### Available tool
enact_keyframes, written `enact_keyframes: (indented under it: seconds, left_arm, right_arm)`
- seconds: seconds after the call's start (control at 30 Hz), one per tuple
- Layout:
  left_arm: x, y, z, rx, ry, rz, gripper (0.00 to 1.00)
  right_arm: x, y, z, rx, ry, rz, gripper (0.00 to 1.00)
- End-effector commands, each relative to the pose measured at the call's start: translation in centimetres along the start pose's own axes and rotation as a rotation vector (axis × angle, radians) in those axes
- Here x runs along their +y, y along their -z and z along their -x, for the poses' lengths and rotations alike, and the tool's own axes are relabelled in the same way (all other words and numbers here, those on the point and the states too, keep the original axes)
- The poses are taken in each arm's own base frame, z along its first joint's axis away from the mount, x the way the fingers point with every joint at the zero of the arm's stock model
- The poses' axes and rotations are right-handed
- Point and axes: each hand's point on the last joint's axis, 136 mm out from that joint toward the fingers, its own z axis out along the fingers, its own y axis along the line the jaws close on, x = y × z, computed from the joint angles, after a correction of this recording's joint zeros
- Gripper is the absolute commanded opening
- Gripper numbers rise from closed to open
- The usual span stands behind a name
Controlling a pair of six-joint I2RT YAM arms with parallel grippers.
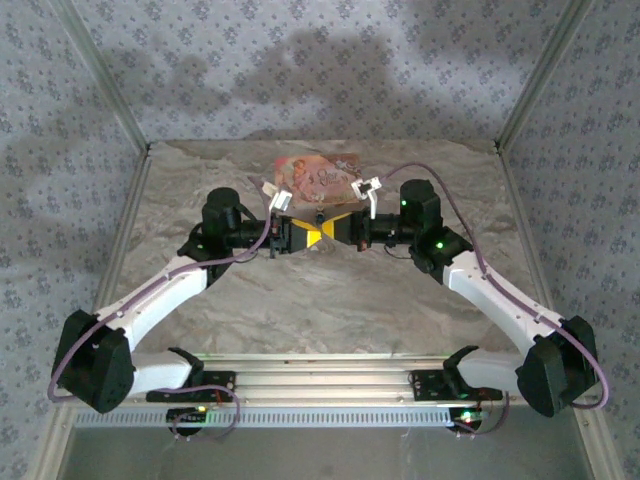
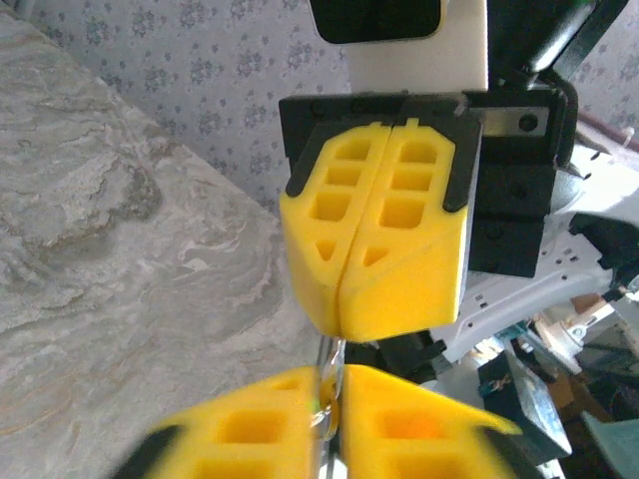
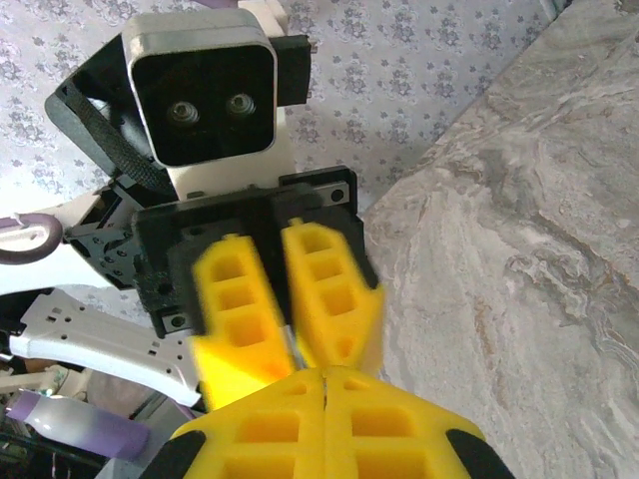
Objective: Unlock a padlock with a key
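Marble-print tabletop (image 1: 330, 300), patterned backdrop behind. Items, L to R:

1. Left arm (image 1: 150, 300): white links, black joints. Comes in from L edge to table centre.
2. Left gripper (image 1: 306, 236): yellow pads (image 2: 250, 429), tip pointing R. Wrist view shows a narrow gap betw. the pads. Blurred in right wrist view. Can't tell if they pinch or just flank what sits in the gap.
3. Thin metal piece (image 2: 321, 417): shiny, in that gap, running up to the tip of the opposite gripper. Lock part or key, can't tell which. Padlock itself hidden betw. the two tips; no closer placing poss.
4. Pink printed box (image 1: 318, 177): flat on table, just behind the meeting tips.
5. Right gripper (image 1: 326, 233): tip-to-tip w/ the left one. Yellow pads pressed together, no gap.
6. Right arm (image 1: 500, 290): mirrors left arm, comes in from R edge.
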Motion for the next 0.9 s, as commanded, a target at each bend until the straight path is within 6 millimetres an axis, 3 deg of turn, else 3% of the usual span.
enact_keyframes:
  seconds: [0.0, 0.07, 0.2, 0.87]
  left_arm:
    - [-0.6, 0.8, 1.3, -0.062, -0.034, -0.007, 0.39]
    - [-0.5, 1.0, 1.6, -0.085, -0.029, -0.011, 0.44]
    - [-0.5, 0.9, 1.7, -0.093, -0.025, -0.029, 0.45]
    - [0.5, -0.3, -0.5, -0.040, 0.011, -0.037, 0.33]
  right_arm:
    - [0.0, -0.2, 0.3, 0.003, 0.018, -0.007, 0.00]
    - [0.0, -0.2, 0.3, 0.008, 0.018, -0.003, 0.00]
    - [0.1, -0.2, 0.2, 0.014, 0.018, 0.002, 0.00]
    - [0.0, 0.1, 0.4, 0.004, 0.020, -0.004, 0.00]
